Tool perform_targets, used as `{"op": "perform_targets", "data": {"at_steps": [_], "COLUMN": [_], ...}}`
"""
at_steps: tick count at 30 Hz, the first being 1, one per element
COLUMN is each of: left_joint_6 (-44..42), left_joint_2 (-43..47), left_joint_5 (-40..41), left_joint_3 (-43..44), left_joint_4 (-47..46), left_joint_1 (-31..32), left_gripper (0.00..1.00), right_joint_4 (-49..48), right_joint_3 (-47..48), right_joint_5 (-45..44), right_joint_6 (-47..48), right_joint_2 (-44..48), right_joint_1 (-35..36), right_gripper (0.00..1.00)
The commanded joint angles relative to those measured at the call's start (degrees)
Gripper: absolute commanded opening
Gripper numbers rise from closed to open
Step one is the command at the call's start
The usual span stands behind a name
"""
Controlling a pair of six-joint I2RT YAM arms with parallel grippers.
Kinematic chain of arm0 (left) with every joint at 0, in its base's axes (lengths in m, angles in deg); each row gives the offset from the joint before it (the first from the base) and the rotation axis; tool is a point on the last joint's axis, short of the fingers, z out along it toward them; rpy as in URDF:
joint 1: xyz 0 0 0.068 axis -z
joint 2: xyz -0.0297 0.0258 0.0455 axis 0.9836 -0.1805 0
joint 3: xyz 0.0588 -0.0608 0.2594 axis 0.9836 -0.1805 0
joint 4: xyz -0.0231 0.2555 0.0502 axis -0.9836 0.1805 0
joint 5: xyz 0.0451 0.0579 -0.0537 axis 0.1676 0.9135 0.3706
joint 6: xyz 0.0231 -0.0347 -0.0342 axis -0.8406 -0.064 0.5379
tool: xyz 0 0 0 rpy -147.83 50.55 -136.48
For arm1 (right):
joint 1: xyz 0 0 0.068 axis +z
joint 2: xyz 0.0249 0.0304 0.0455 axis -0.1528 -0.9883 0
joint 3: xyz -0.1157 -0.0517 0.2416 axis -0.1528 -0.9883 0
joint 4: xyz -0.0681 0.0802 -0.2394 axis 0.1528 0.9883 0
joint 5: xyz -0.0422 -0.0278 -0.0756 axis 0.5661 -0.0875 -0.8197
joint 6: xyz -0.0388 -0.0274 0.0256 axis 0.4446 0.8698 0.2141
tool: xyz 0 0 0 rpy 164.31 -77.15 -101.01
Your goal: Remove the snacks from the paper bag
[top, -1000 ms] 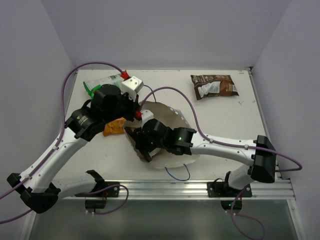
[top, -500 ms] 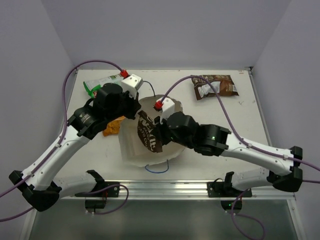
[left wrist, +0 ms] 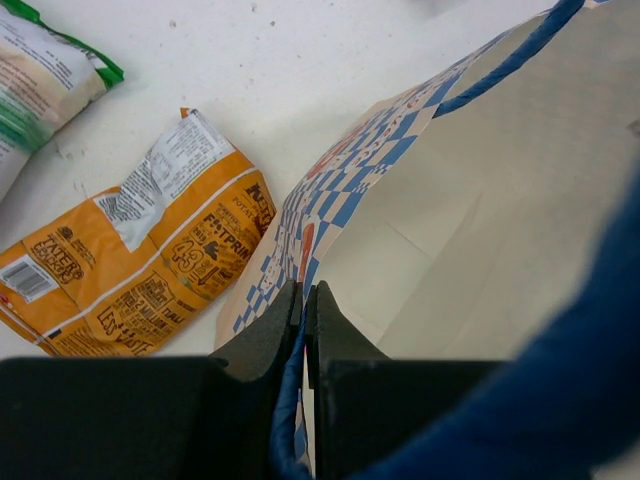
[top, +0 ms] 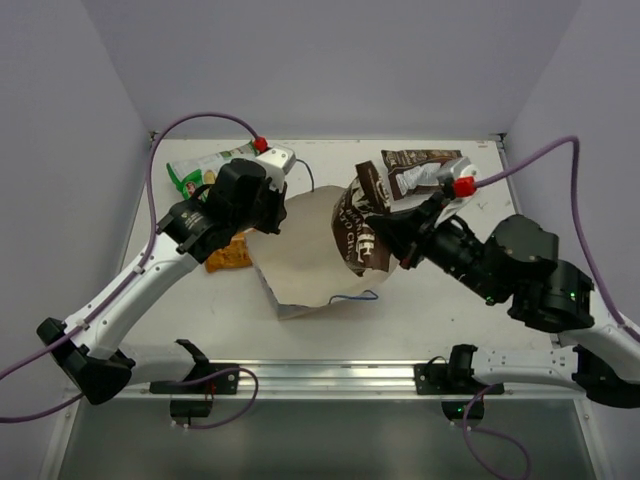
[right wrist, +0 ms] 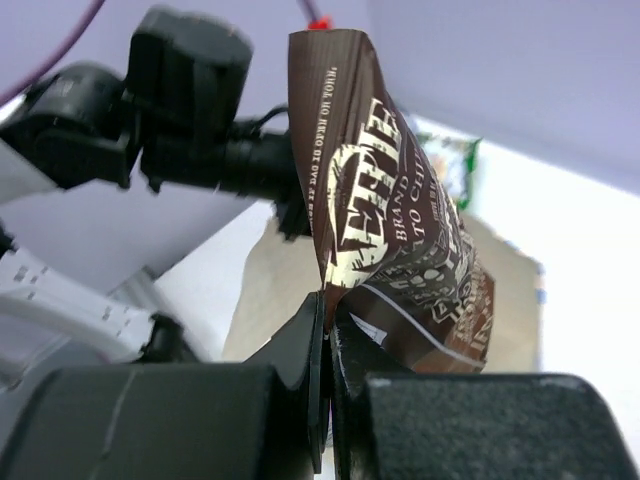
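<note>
The snacks lie in several places: one dark brown packet (top: 357,228) with white lettering is pinched by its lower edge in the right pincer (right wrist: 327,322), whose jaws are pressed together on it, and it stands raised over the right side of the paper bag (top: 300,262). A second brown packet (top: 430,170) lies flat near the far right corner of the desk (top: 230,312), well apart from the bag. The orange packet (left wrist: 150,260) lies on the desk just beside the bag's checkered band, and the green-and-white chip bag (top: 200,170) lies near the far left corner. The left pincer (left wrist: 304,312) is closed on the bag's edge along with a blue cord handle (left wrist: 510,65). The bag itself lies on the desk between the two arms.
</note>
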Motion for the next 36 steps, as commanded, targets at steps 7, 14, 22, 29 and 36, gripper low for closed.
{"op": "perform_targets", "data": {"at_steps": [7, 14, 22, 29, 36], "left_joint_6": [3.55, 4.26, 3.73, 3.38, 2.24], "left_joint_2": [0.05, 2.07, 4.09, 3.48, 3.13], "left_joint_5": [-3.07, -5.61, -9.14, -11.77, -12.92], "left_joint_3": [2.09, -1.25, -6.44, -8.37, -7.76], "left_joint_4": [4.02, 7.01, 6.05, 3.94, 2.44], "left_joint_1": [-0.92, -4.52, -9.71, -9.71, -9.80], "left_gripper": [0.00, 0.00, 0.00, 0.00, 0.00], "right_joint_4": [-4.00, -2.42, -0.93, -0.05, 3.82], "right_joint_3": [7.09, 5.60, -3.88, -7.59, -23.57], "right_joint_5": [-19.46, -13.84, -8.66, -4.60, -9.36], "right_joint_6": [10.59, 7.52, -0.29, -1.99, -6.98], "right_joint_2": [1.53, -0.75, -0.24, 6.01, 6.89], "right_joint_1": [-6.35, -26.93, -42.32, -45.23, -49.09], "right_gripper": [0.00, 0.00, 0.00, 0.00, 0.00]}}
